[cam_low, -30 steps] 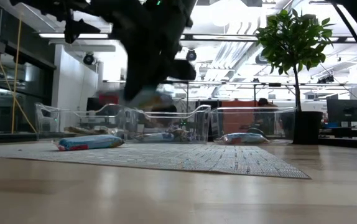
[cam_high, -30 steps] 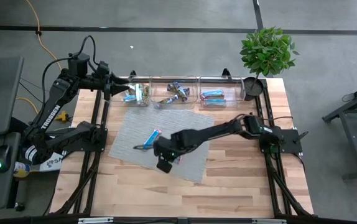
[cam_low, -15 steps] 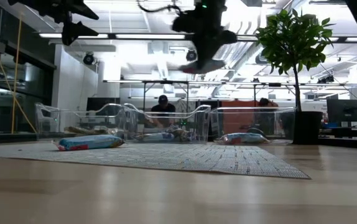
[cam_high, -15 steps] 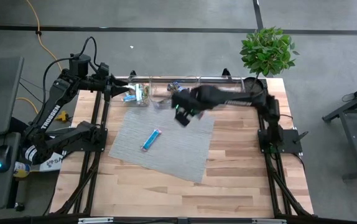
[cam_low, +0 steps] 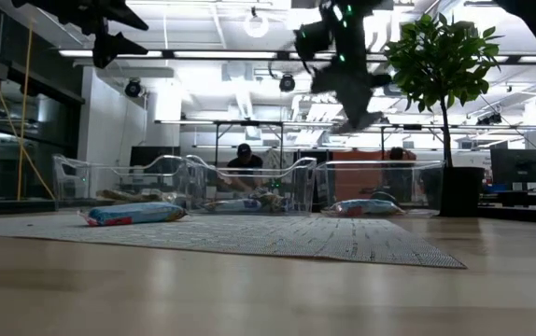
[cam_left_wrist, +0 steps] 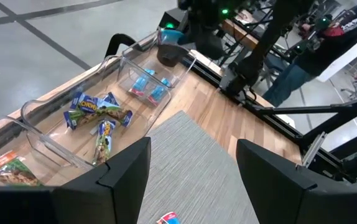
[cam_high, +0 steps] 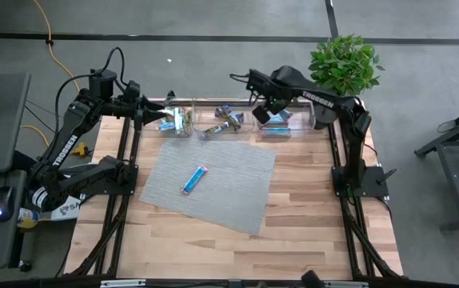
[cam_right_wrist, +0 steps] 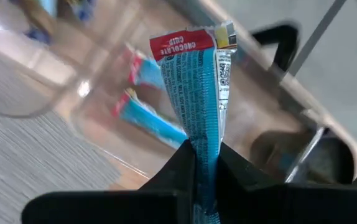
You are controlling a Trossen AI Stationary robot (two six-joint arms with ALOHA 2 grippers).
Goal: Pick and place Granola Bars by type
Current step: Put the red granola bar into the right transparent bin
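My right gripper (cam_high: 260,102) hangs high over the right clear bin (cam_high: 281,128) at the table's far edge, shut on a blue bar with a red end (cam_right_wrist: 194,81). That bin holds matching blue bars with pink ends (cam_right_wrist: 146,118). The middle bin (cam_high: 226,120) holds blue and yellow-green bars (cam_left_wrist: 97,115). The left bin (cam_high: 177,120) has green and orange wrappers. One more blue bar (cam_high: 194,179) lies flat on the grey mat (cam_high: 213,180). My left gripper (cam_left_wrist: 191,180) waits open, high over the left bin. My right gripper pinches the blue bar between its two fingers (cam_right_wrist: 178,168) at the wrapper's lower end (cam_right_wrist: 202,152). The rest of the bar sticks out past the fingertips, with the red end (cam_right_wrist: 181,42) farthest out. The bar is lifted clear, above the right bin.
A potted plant (cam_high: 343,66) stands at the table's far right corner, in a dark round pot (cam_high: 324,112). Bare wood shows on the table's near half (cam_high: 293,232). People sit in the room beyond (cam_low: 244,154).
My right gripper rose from the mat's near middle and swung toward the far edge, passing the middle bin, then moved right to above the right bin, carrying the blue bar lifted clear. The other blue bar stayed on the mat.
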